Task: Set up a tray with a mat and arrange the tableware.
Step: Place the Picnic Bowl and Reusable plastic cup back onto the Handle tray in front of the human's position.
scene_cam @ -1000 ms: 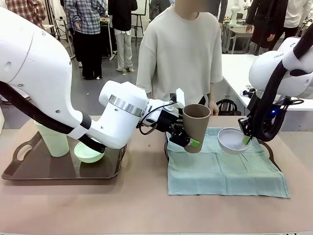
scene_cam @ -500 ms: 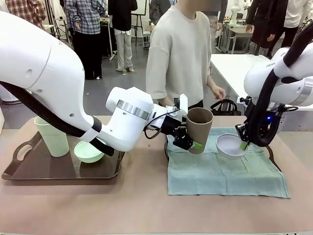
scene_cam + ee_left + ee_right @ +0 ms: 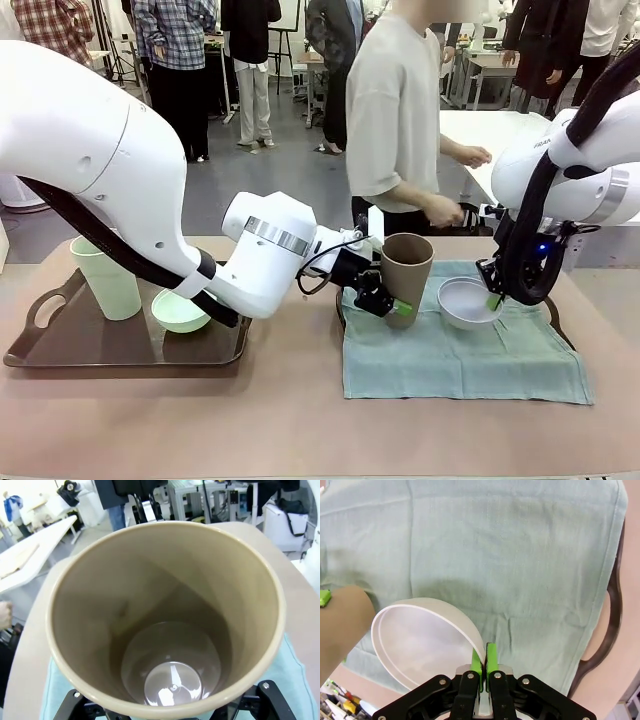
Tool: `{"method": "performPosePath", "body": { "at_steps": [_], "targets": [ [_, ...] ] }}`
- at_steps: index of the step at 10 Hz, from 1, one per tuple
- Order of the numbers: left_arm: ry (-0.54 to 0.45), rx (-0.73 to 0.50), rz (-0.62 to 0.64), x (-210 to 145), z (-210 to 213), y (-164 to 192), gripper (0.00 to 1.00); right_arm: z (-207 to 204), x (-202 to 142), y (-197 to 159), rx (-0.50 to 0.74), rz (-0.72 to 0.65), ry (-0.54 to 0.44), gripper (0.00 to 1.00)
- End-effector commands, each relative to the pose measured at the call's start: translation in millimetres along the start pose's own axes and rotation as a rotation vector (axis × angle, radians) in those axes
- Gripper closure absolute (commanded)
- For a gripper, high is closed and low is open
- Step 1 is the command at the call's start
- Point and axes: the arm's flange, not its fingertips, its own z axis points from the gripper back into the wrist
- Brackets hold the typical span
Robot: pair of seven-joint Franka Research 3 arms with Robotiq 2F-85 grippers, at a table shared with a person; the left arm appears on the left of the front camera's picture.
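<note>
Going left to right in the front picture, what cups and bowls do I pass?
Tall pale mint green plastic cup, small round mint green bowl, tall tan brown plastic cup, small round white bowl.

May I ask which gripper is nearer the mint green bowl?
Left: the left gripper holds the tan cup right of the mint green bowl; the right gripper holds the white bowl farther right.

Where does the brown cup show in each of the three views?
Front: brown cup at centre, over the green mat's left end.
Left wrist: brown cup at centre, its mouth toward the camera.
Right wrist: its side at the left edge, beside the white bowl.
Shared landmark: the green mat.
</note>
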Motion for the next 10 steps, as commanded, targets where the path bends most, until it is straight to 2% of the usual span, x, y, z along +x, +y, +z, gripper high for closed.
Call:
{"method": "performPosePath", "body": {
  "at_steps": [1, 4, 5, 6, 7, 8, 9, 10],
  "targets": [
    [-0.022, 0.013, 0.012, -1, -4, 4, 0.18, -12, 7, -2, 0.013, 0.014, 0.004, 0.96],
    [-0.008, 0.016, 0.022, 1, -5, 2, 0.18, -19, 8, -5, 0.031, 0.019, 0.011, 0.96],
    [0.001, 0.012, 0.025, 1, -5, 3, 0.0, -18, 7, -4, 0.036, 0.023, 0.011, 0.37],
    [0.004, 0.017, 0.038, 2, -3, 2, 0.0, -14, 5, -4, 0.033, 0.021, 0.006, 0.36],
    [0.042, 0.004, 0.072, 1, 1, 4, 0.0, -8, 3, -4, 0.031, 0.014, -0.003, 0.0],
    [0.053, 0.009, 0.103, -4, 5, 5, 0.0, 0, 0, -3, 0.032, 0.019, -0.009, 0.73],
    [0.066, 0.015, 0.127, -9, 10, 7, 0.0, 10, -4, -4, 0.042, 0.022, -0.029, 0.0],
    [0.089, 0.012, 0.141, -13, 14, 7, 0.0, 17, -8, -6, 0.052, 0.024, -0.041, 0.53]
  ]
}}
